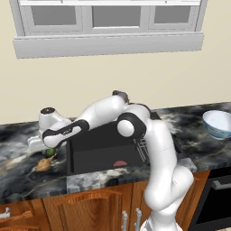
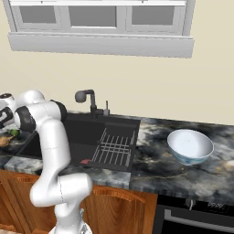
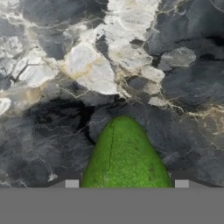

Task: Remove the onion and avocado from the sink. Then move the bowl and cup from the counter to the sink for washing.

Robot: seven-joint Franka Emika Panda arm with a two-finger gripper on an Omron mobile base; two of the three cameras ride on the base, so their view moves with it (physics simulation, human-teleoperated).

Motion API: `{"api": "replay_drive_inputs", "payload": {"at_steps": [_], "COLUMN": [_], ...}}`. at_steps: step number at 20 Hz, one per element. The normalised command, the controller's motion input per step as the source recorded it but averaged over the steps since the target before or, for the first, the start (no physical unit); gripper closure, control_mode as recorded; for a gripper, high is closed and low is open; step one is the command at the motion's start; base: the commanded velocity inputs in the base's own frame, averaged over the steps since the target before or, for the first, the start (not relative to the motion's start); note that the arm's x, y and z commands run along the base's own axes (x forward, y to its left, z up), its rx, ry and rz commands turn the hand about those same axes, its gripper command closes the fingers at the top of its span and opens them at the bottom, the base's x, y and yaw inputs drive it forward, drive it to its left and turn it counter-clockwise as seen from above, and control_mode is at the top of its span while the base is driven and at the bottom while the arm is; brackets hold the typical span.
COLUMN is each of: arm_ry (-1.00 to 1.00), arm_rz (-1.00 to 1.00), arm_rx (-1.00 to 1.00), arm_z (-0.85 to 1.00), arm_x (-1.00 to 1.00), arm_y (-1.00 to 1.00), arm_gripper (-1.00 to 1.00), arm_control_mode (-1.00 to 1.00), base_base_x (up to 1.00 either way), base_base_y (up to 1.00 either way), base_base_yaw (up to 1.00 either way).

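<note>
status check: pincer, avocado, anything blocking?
Pincer straddling avocado over counter, left of sink. Onion already out. Nothing in the way.

Place: a rendered home kitchen.
Worktop: a marbled black, grey and white stone counter [image 1: 18,173] is run along a cream wall.
Basin: a black recessed sink [image 2: 77,137] is set into it, with a wire rack [image 2: 114,148] and a dark faucet [image 2: 89,103] behind.
Storage: brown wooden cabinets [image 1: 85,210] with handles are fitted below.
Window: a grey-framed window [image 2: 98,18] is placed above the sink.
Tableware: a pale blue bowl [image 2: 189,146] is left on the counter.
</note>
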Motion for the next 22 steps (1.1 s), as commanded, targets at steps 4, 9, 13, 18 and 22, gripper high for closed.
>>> {"api": "replay_drive_inputs", "payload": {"at_steps": [4, 9, 13, 18, 22], "arm_ry": [0.0, 0.0, 0.0, 0.0, 0.0], "arm_rz": [0.03, 0.03, 0.03, 0.02, 0.02], "arm_rx": [0.0, 0.0, 0.0, 0.0, 0.0], "arm_z": [-0.15, -0.15, -0.16, -0.14, -0.14], "arm_x": [0.06, 0.05, 0.04, 0.02, 0.01], "arm_y": [0.05, 0.04, 0.04, 0.04, 0.04], "arm_gripper": [1.0, 1.0, 1.0, 1.0, 1.0], "arm_control_mode": [-1.0, -1.0, -1.0, -1.0, -1.0], "base_base_x": [0.0, 0.0, 0.0, 0.0, 0.0], "base_base_y": [0.0, 0.0, 0.0, 0.0, 0.0], "base_base_yaw": [0.0, 0.0, 0.0, 0.0, 0.0]}}
